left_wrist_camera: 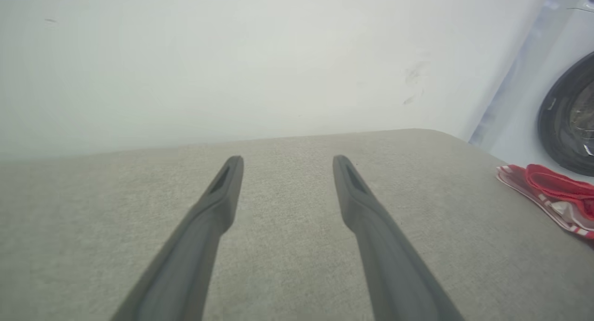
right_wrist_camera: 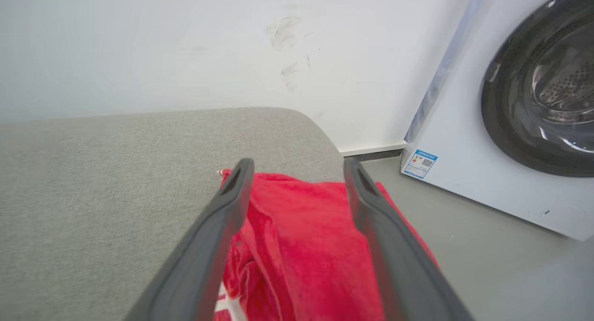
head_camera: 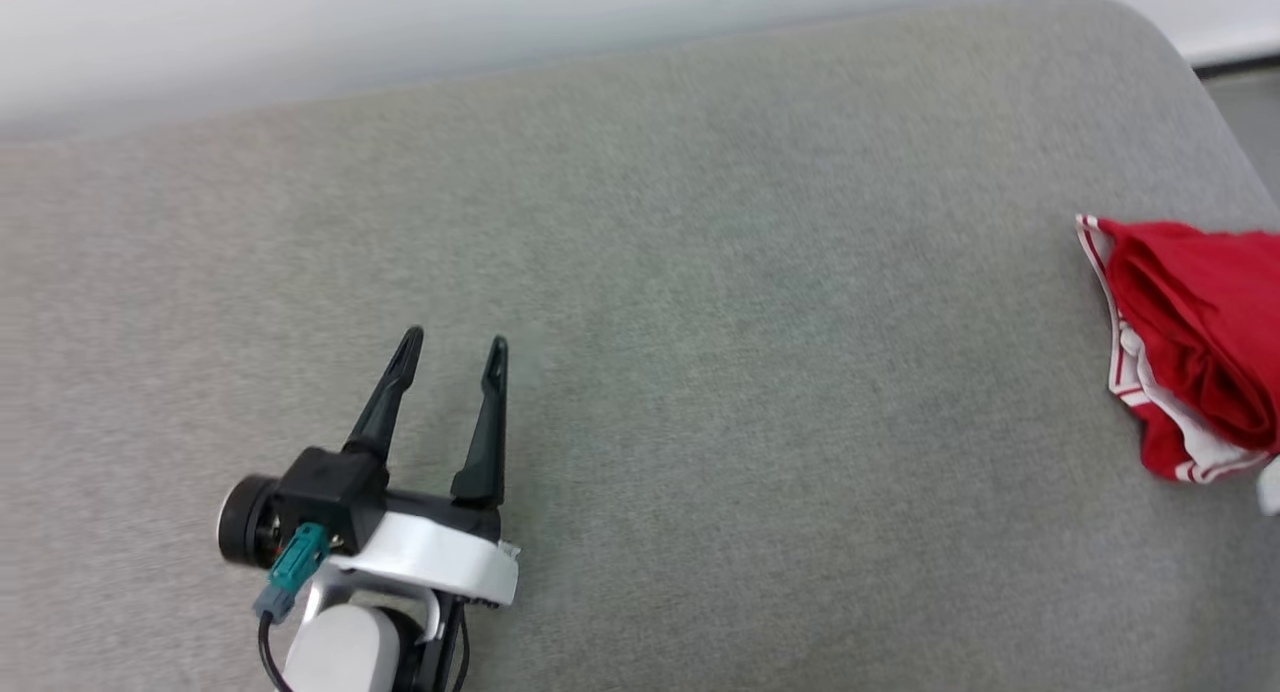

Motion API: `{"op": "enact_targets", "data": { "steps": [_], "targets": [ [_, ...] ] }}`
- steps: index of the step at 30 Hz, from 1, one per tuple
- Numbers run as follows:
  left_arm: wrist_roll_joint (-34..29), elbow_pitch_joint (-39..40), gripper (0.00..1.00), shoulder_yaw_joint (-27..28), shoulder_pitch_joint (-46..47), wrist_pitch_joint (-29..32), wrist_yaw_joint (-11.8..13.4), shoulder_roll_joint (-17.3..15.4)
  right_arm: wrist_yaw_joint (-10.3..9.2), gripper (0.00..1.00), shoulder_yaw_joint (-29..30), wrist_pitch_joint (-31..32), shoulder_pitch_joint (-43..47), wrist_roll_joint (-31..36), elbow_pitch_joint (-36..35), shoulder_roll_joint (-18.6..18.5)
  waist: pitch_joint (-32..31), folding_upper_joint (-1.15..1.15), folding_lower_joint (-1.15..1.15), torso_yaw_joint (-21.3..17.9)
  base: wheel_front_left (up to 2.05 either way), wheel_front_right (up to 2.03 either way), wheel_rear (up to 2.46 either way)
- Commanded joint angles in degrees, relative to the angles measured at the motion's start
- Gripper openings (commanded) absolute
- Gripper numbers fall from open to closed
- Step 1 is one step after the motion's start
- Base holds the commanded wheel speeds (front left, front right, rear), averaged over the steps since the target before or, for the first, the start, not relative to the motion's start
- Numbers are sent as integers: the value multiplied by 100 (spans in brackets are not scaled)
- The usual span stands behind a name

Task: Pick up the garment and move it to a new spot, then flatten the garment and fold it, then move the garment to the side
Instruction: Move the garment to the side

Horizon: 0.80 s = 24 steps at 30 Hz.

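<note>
Garment [head_camera: 1190, 342] lay on the pad [head_camera: 700, 272] at its far right edge and seemed to overhang it. Left gripper [head_camera: 455, 340] sat over the pad's lower left, well apart from the garment, fingers apart and pointing toward the wall [head_camera: 300, 32] behind the pad. Right gripper [right_wrist_camera: 299, 164] was above the garment, fingers spread, with the garment between and beneath them; couldn't tell if they touched. Washer [right_wrist_camera: 510, 126] stood on the floor [right_wrist_camera: 464, 247] right of the pad, near the same wall.
</note>
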<state>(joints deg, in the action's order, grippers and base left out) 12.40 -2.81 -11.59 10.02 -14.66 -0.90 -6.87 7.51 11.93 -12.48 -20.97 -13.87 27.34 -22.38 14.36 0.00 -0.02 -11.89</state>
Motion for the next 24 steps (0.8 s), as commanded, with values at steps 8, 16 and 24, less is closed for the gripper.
{"op": "enact_targets", "data": {
  "steps": [8,16,24],
  "targets": [
    [96,-258,100,290,-422,-59,111,60,-4,100,99,396,1173,314,-1233,930,-810,0,2,606,0,0,0],
    [40,-365,100,641,-868,-56,114,28,-4,100,-315,811,2050,435,-2398,1523,-1272,0,2,826,0,0,0],
    [-118,-443,100,771,-1149,-56,41,51,-4,100,-714,1209,2627,477,-3253,1726,-1514,0,2,927,0,0,0]
  ]
}}
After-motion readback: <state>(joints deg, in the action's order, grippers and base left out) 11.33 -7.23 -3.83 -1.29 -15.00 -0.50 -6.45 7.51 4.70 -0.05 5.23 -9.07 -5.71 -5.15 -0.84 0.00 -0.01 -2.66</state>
